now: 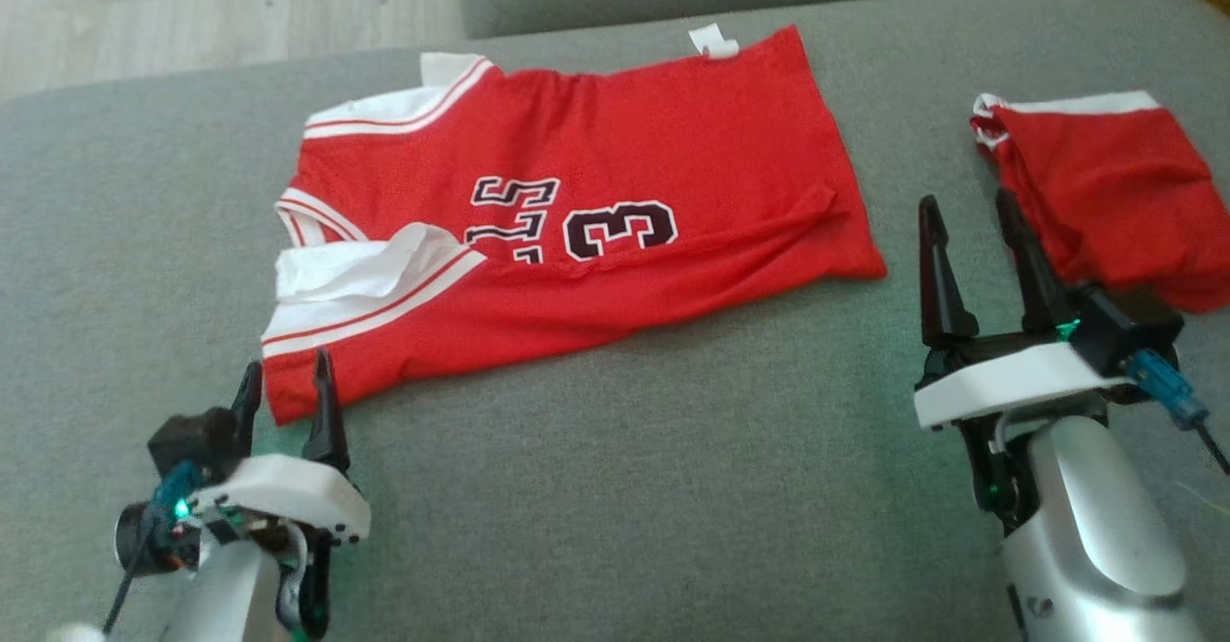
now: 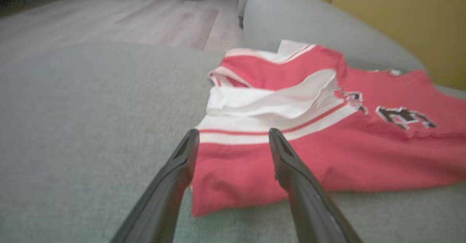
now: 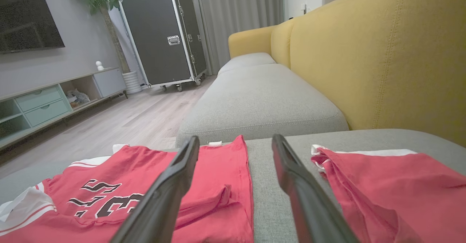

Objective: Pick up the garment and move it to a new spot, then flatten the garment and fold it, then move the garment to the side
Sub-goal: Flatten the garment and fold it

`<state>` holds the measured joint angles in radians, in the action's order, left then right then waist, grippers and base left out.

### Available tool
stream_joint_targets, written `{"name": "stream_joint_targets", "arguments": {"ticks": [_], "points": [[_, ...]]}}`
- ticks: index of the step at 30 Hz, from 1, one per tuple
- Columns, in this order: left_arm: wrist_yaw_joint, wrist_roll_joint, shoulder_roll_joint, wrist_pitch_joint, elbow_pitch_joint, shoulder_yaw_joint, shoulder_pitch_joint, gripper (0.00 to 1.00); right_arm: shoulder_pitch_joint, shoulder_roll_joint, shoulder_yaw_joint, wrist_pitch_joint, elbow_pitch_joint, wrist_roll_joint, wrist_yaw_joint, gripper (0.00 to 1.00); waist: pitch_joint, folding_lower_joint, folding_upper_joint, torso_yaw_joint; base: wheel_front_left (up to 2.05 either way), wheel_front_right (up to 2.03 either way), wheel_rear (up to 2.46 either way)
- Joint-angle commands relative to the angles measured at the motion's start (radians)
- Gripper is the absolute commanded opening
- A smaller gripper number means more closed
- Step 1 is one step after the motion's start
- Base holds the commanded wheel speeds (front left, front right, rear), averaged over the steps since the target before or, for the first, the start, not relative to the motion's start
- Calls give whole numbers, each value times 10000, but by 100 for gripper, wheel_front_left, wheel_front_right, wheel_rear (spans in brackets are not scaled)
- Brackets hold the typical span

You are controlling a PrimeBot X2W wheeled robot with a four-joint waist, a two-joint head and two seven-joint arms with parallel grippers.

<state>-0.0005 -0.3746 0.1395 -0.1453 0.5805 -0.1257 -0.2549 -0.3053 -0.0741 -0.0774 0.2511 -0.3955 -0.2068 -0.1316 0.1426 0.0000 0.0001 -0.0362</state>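
Garment [image 1: 625,133] – a red sleeveless jersey – lies spread on the grey seat cushion [image 1: 625,488], with its white-trimmed armholes toward the robot's left and its hem toward the right. Its far edge, where a small white label [image 1: 714,41] sticks out, runs close to the cushion's rounded back edge; beyond that are a second grey cushion [image 3: 262,104] and the pale wood floor [image 1: 192,8]. A wide band of bare cushion stretches between the jersey's near edge and the robot. To the right, a strip of bare cushion separates the hem from a second red piece [image 1: 1115,190] with a white band, which lies well apart from the jersey.

The left gripper [image 1: 286,368] has its jaws spread wide, one dark finger on each side of the jersey's near left corner; whether they touch the cloth cannot be told. The right gripper [image 1: 966,205] is also spread wide and holds nothing, and sits over the bare strip just beside the second red piece.

The jersey's cloth looks thin and soft. A long raised crease runs along its lower half, and a flap of white trim is folded over by the armhole. Black numerals outlined in white sit at its middle. The cushion is a coarse woven fabric – the yellow backrest [image 3: 382,54] has stitched seams.
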Motion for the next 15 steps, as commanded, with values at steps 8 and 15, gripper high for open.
{"name": "stream_joint_targets", "arguments": {"ticks": [8, 15], "points": [[511, -116, 549, 928, 1413, 524, -1165, 100, -621, 186, -449, 106, 552, 52, 9, 100, 600, 0, -1, -429, 0, 0, 0], [34, -266, 544, 1658, 2060, 226, -1313, 0, -684, 215, -444, 106, 480, 5, 9, 100, 636, 0, -1, -557, 0, 0, 0]]}}
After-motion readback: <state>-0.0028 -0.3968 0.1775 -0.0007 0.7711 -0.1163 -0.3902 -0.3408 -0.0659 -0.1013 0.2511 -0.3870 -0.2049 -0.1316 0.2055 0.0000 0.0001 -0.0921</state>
